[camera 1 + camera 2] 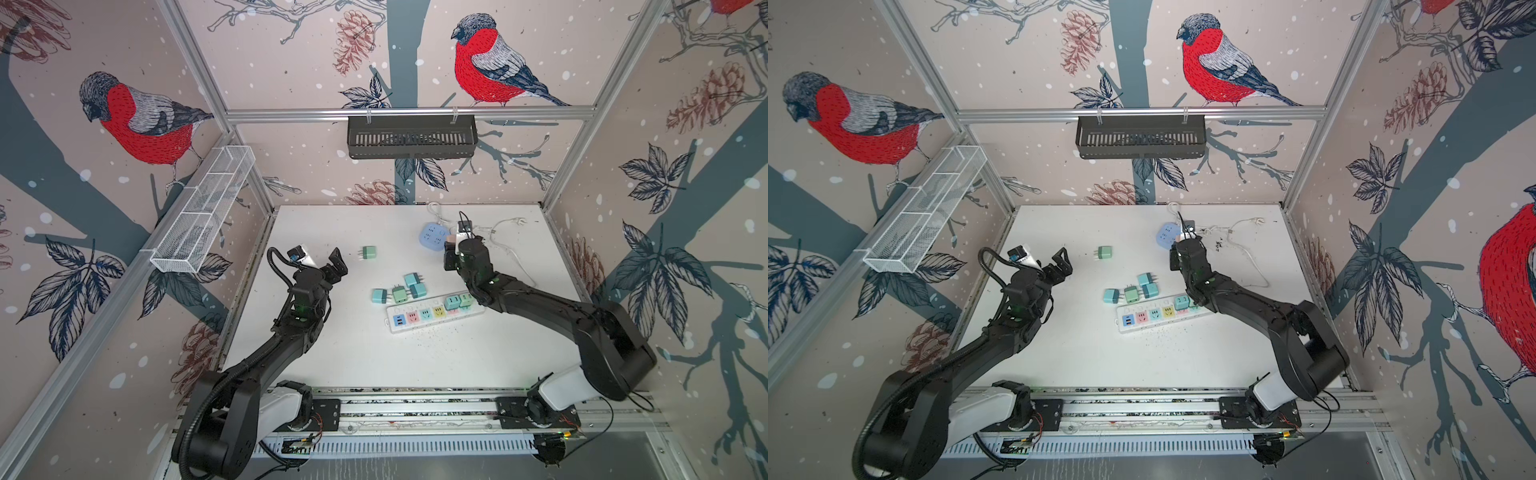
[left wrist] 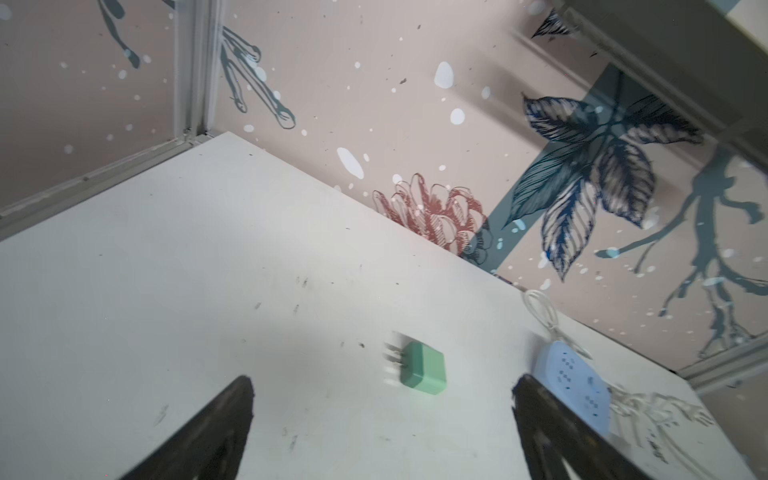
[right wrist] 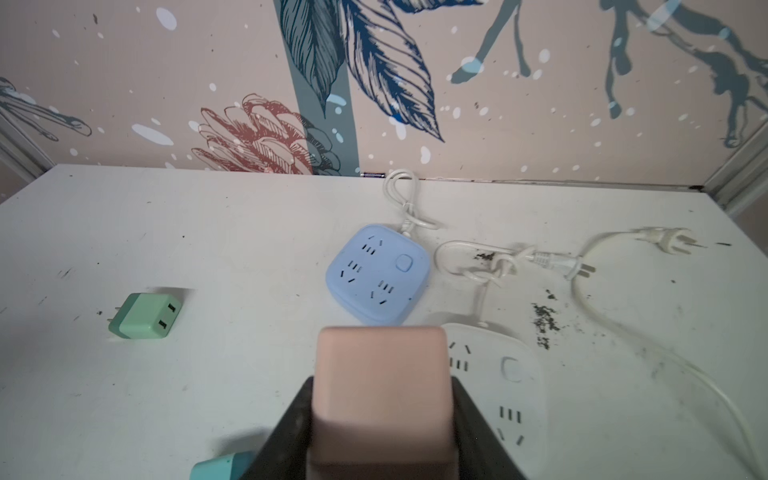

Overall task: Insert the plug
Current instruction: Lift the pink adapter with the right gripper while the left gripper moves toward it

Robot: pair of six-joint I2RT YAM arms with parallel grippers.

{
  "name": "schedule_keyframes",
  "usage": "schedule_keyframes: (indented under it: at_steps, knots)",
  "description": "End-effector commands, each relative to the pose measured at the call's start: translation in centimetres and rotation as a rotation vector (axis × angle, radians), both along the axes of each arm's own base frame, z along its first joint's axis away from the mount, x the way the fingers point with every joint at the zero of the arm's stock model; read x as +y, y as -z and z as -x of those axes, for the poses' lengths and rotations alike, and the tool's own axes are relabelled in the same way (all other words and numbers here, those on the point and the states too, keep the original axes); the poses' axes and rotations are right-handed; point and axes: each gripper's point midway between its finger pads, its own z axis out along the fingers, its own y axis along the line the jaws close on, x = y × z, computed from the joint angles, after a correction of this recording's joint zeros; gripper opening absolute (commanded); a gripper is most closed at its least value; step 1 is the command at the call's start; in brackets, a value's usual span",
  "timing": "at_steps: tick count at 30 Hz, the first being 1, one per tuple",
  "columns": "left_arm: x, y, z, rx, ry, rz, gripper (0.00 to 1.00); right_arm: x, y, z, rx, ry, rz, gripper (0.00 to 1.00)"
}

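Pinching: right gripper (image 3: 381,388), jaws clamped on pink plug (image 3: 380,361)
Plug position: between those jaws, near blue socket cube (image 3: 376,274) and white socket cube (image 3: 498,374)
Idle side: left gripper (image 2: 382,386) spread wide, green plug (image 2: 424,370) ahead

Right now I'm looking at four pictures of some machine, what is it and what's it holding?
These are two black robot arms mounted at the near edge of a white table, each ending in a two-fingered gripper. Two pictures look down from overhead; two come from cameras on the wrists. On the table lie a long power strip with two plugs in it, four loose plugs beside it, a lone green plug, and a blue socket box and a white socket box with cords. The right gripper is shut on a pink plug; the left gripper is open and empty.
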Motion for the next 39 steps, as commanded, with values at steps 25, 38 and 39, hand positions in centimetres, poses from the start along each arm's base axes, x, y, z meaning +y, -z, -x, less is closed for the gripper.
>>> schedule_keyframes:
  at_steps: [25,38,39]
  knots:
    - [-9.0,-7.1,3.0,-0.353,0.485,-0.149,0.98,-3.5,-7.5,10.9,-0.689,-0.178,0.004,0.15]
    - [-16.6,-10.1,7.8,-0.550,1.022,-0.146,0.74,1.8,-6.4,16.1,-0.866,-0.554,0.208,0.04]
    - [-17.1,-10.0,8.2,-0.554,1.055,-0.148,0.74,2.1,-6.2,16.5,-0.884,-0.582,0.233,0.04]
